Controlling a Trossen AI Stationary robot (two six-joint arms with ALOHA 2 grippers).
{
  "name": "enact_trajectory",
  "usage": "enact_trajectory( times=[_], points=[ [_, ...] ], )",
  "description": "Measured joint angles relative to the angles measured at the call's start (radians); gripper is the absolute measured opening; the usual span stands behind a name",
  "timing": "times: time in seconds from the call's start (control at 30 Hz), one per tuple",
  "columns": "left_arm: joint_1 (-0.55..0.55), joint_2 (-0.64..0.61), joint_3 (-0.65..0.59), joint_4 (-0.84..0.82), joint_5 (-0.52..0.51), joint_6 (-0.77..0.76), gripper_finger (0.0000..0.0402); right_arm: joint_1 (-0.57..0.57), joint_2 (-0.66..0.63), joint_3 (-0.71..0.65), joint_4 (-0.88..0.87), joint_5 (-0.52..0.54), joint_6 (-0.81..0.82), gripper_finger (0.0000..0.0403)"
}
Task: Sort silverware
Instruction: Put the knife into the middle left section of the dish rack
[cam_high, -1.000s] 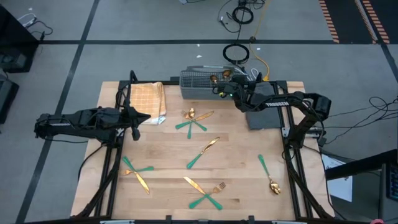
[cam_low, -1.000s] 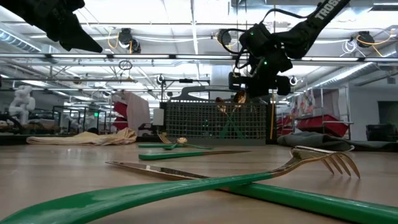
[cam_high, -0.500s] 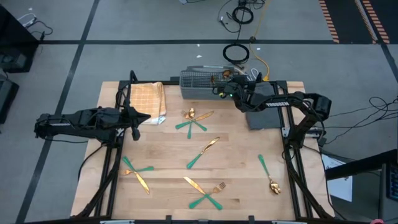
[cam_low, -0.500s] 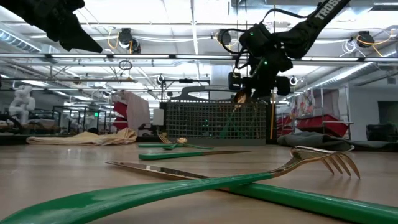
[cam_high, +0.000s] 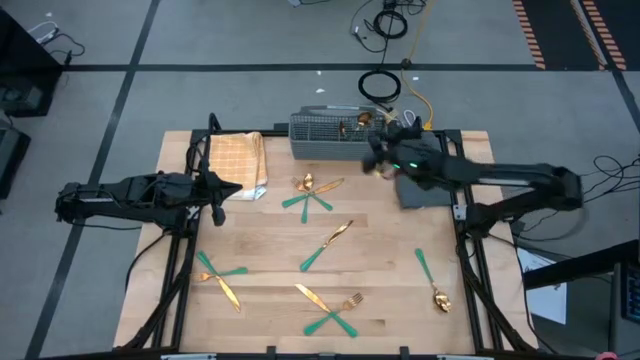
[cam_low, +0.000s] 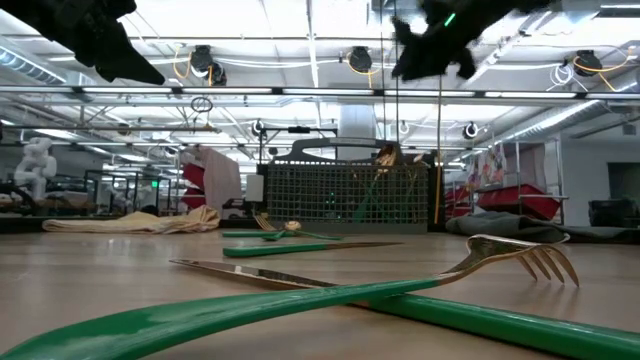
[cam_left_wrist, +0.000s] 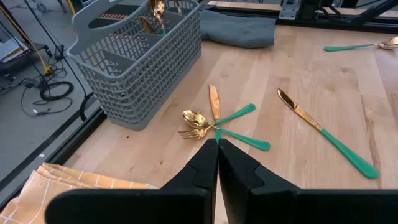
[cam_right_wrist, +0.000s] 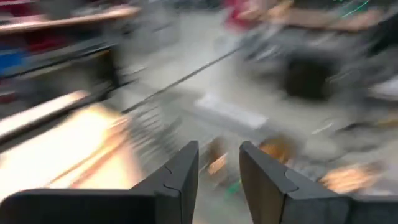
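The silverware has gold heads and teal handles. Some pieces stand in the grey slotted basket (cam_high: 325, 133), heads up (cam_low: 385, 156). The others lie on the table: a crossed cluster (cam_high: 310, 192), one knife (cam_high: 328, 245), a pair (cam_high: 220, 276), a cluster (cam_high: 330, 306) and a spoon (cam_high: 431, 279). My right gripper (cam_high: 378, 155) (cam_low: 430, 40) is open and empty in its wrist view (cam_right_wrist: 219, 168), raised above and just near of the basket. My left gripper (cam_high: 222, 192) is shut and empty (cam_left_wrist: 217, 155), hovering beside the tan checked cloth (cam_high: 238, 163).
The basket stands at the table's far edge, with a folded grey cloth (cam_high: 425, 190) to its right, under the right arm. The tan cloth lies at the far left corner. Bare wood (cam_high: 390, 250) shows between the scattered pieces.
My right gripper has risen fast from the basket's right end and drawn back toward the table's near side. The gold-headed piece that it held there stays standing in the basket. My left arm has kept still.
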Motion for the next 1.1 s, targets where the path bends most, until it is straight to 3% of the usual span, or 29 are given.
enact_trajectory(
  times=[0.13, 0.27, 0.33, 0.43, 0.53, 0.67, 0.8, 0.93, 1.1],
  points=[
    [0.0, 0.0, 0.0, 0.0, 0.0, 0.0, 0.0021, 0.091, -0.152, 0.099, -0.492, -0.151, 0.324, 0.0105],
    [0.0, 0.0, 0.0, 0.0, 0.0, 0.0, 0.0021, 0.197, -0.195, 0.138, -0.898, -0.258, 0.64, 0.0105],
    [0.0, 0.0, 0.0, 0.0, 0.0, -0.001, 0.0021, 0.262, -0.184, 0.124, -0.98, -0.316, 0.753, 0.0105],
    [0.0, 0.0, 0.0, 0.0, 0.0, -0.003, 0.0021, 0.364, -0.127, 0.078, -0.867, -0.361, 0.786, 0.0105],
    [0.0, 0.0, 0.0, -0.002, 0.0, -0.027, 0.0021, 0.428, -0.022, 0.061, -0.651, -0.379, 0.667, 0.0105],
    [0.0, 0.0, 0.0, -0.003, 0.0, -0.028, 0.0021, 0.461, 0.147, 0.061, -0.377, -0.389, 0.338, 0.0105],
    [0.0, 0.0, 0.0, -0.004, 0.0, -0.028, 0.0021, 0.454, 0.31, 0.085, -0.189, -0.473, 0.054, 0.0107],
    [0.0, 0.0, 0.0, -0.004, 0.0, -0.028, 0.0021, 0.444, 0.462, 0.203, -0.189, -0.546, -0.109, 0.0119],
    [0.0, 0.0, 0.0, -0.004, 0.0, -0.028, 0.0021, 0.439, 0.635, 0.433, -0.327, -0.563, -0.343, 0.0146]
  ],
)
